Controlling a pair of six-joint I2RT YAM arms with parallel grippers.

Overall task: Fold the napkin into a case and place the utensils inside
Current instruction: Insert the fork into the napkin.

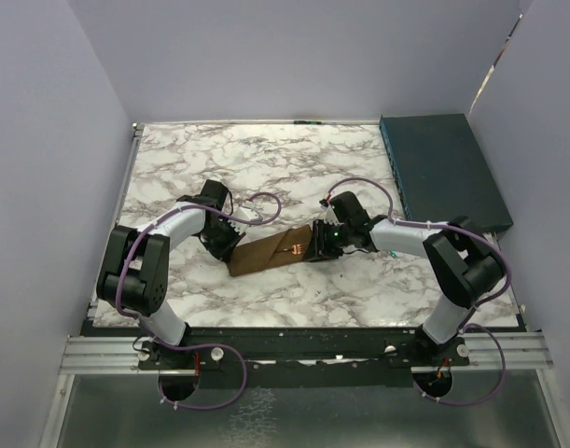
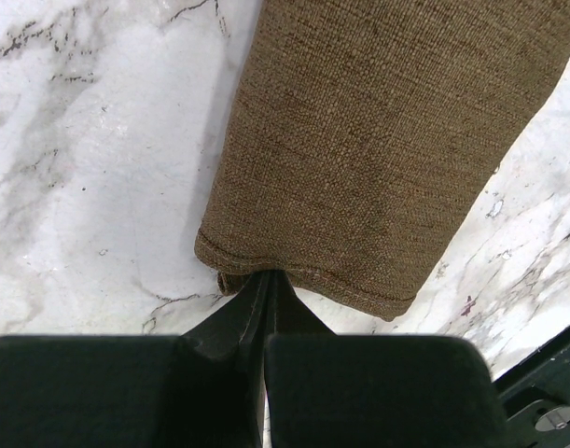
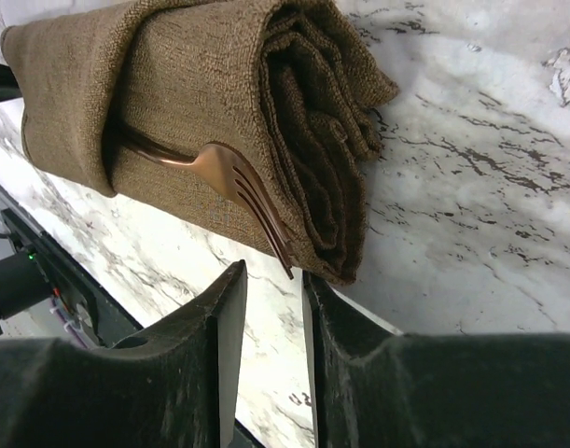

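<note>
The brown napkin (image 1: 266, 252) lies on the marble table as a narrow folded case (image 3: 201, 84). A copper fork (image 3: 224, 173) is tucked into a fold, handle partly hidden in the cloth, tines (image 1: 294, 246) lying on top near the right end. My left gripper (image 2: 266, 275) is shut, its tips pressed against the hem of the case's left end (image 2: 378, 149); whether any cloth is pinched does not show. My right gripper (image 3: 272, 273) is partly open and closing at the fork's tines. In the top view the left gripper (image 1: 230, 250) and right gripper (image 1: 314, 245) flank the case.
A dark teal flat box (image 1: 443, 168) lies at the table's far right edge. The marble tabletop (image 1: 219, 159) is enclosed by pale walls on the left, back and right. Both arms' purple cables loop above the case.
</note>
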